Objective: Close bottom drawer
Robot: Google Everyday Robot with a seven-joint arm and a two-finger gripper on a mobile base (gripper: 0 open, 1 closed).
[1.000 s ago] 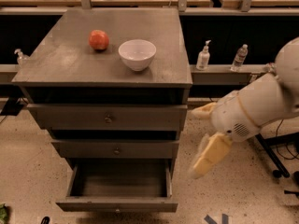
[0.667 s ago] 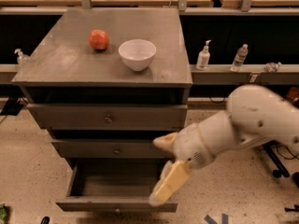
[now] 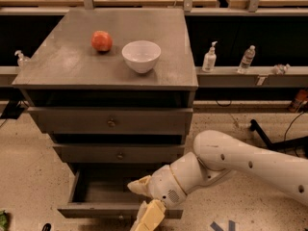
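The bottom drawer (image 3: 91,210) of the grey cabinet (image 3: 67,71) is pulled out, and its empty inside shows. Its slim front panel runs along the lower edge of the view. My gripper (image 3: 143,202) is at the drawer's front right part, over the front panel, with its cream fingers (image 3: 151,216) spread apart and holding nothing. My white arm (image 3: 250,165) reaches in from the right. The middle drawer (image 3: 120,154) and top drawer (image 3: 111,121) are pushed in.
A red apple (image 3: 101,41) and a white bowl (image 3: 141,56) sit on the cabinet top. Two bottles (image 3: 209,57) (image 3: 247,59) stand on a shelf to the right, and another bottle (image 3: 20,59) to the left. A black chair base (image 3: 269,138) is on the floor at right.
My arm has swung from the cabinet's right side leftward and down. The gripper now sits at the front of the open bottom drawer. The drawer has not visibly moved.
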